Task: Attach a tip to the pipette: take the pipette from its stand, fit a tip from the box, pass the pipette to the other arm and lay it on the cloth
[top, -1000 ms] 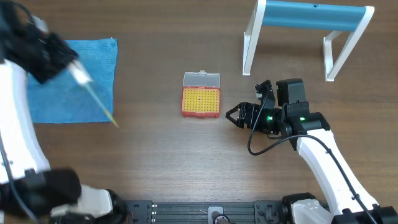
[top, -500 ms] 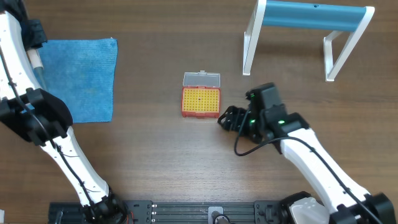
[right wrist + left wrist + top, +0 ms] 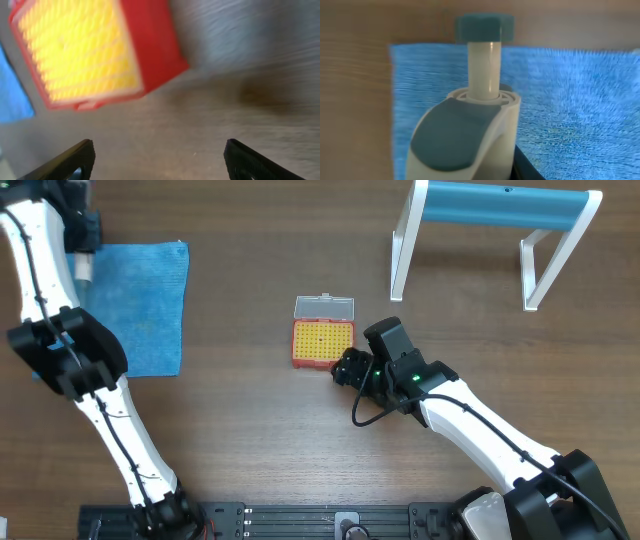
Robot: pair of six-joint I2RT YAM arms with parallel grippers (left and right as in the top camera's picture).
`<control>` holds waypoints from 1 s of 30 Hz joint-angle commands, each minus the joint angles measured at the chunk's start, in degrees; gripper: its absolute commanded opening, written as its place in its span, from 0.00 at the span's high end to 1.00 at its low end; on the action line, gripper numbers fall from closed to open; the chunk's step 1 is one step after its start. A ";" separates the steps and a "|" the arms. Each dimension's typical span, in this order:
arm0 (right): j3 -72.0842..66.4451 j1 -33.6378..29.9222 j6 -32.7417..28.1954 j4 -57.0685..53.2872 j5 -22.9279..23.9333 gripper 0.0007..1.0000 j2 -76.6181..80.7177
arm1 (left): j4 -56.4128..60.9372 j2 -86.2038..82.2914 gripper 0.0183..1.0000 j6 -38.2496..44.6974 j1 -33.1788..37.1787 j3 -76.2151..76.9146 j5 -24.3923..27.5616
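Left claw (image 3: 85,228) is clamped on the pipette (image 3: 470,135); in its wrist view the grey and white head sits right up close with the plunger button (image 3: 484,26) sticking out past it, and one dark finger (image 3: 527,167) peeks out beside the body. The blue cloth (image 3: 570,100) spreads out behind the pipette, with the button lined up against the cloth's edge where the wood starts; can't tell if the pipette is touching the cloth or hanging above it. From the top view that claw is up at the far left corner of the cloth (image 3: 140,290), with a pale bit of the pipette (image 3: 82,270) showing at the cloth's left edge.

Right claw (image 3: 159,145) has its fingers wide apart with nothing between them; it's low over the table (image 3: 250,75), just beside the tip box (image 3: 95,50). From above it sits at the box's near right corner (image 3: 345,368); the red box (image 3: 323,340) with its yellow grid is in the middle of the table, clear lid (image 3: 324,307) flipped open at the far side. The stand (image 3: 500,210), a blue bar on white legs, is well apart at the far right.
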 commanded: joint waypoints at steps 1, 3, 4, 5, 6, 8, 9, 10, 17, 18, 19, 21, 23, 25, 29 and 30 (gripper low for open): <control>0.35 0.07 2.91 -0.61 6.08 0.16 0.42 | -0.39 3.48 0.99 1.92 -1.36 -2.21 2.19; 0.46 -0.07 3.02 -0.90 6.47 0.16 0.31 | -0.42 4.17 0.99 1.90 -1.51 -3.26 1.92; 0.68 -0.20 3.02 -1.68 6.51 0.16 0.20 | -0.44 4.37 0.99 1.88 -1.60 -3.96 1.03; 1.14 -0.35 3.02 -3.26 6.49 0.16 0.04 | -0.44 4.39 0.99 1.90 -1.62 -4.74 -0.35; 1.53 -0.35 3.02 -4.57 6.51 0.16 -0.11 | -0.52 4.39 0.99 1.90 -1.66 -4.96 -1.64; 2.25 -0.35 3.02 -6.78 6.49 0.16 -0.37 | -0.72 4.37 0.99 1.88 -1.66 -4.96 -3.37; 2.45 -0.35 3.02 -7.21 6.49 0.16 -0.46 | -0.72 4.37 0.99 1.90 -1.66 -4.96 -3.93; 2.62 -0.35 3.02 -7.28 6.49 0.16 -0.50 | -0.70 4.37 0.99 1.88 -1.66 -4.96 -3.89; 2.69 -0.35 3.02 -7.21 6.51 0.16 -0.50 | -0.68 4.37 0.99 1.84 -1.62 -4.96 -3.72; 2.69 -0.35 3.02 -7.19 6.51 0.16 -0.50 | -0.68 4.37 0.96 1.77 -1.62 -4.96 -3.63; 2.69 -0.35 3.02 -7.19 6.51 0.16 -0.50 | -0.68 4.37 0.82 1.64 -1.68 -4.96 -3.61; 2.69 -0.35 3.02 -7.21 6.54 0.16 -0.50 | -0.68 4.37 0.68 1.64 -1.68 -4.96 -3.43; 2.69 -0.35 3.02 -7.21 6.54 0.16 -0.50 | -0.68 4.37 0.67 1.64 -1.68 -4.96 -3.43; 2.69 -0.35 3.02 -7.21 6.54 0.16 -0.50 | -0.68 4.37 0.67 1.64 -1.68 -4.96 -3.43; 2.69 -0.35 3.04 -7.19 6.51 0.16 -0.50 | -0.94 4.35 0.68 1.60 -1.68 -4.94 -3.45; 2.69 -0.35 3.06 -7.15 6.49 0.16 -0.50 | -1.99 4.26 0.63 0.98 -1.75 -4.74 -3.45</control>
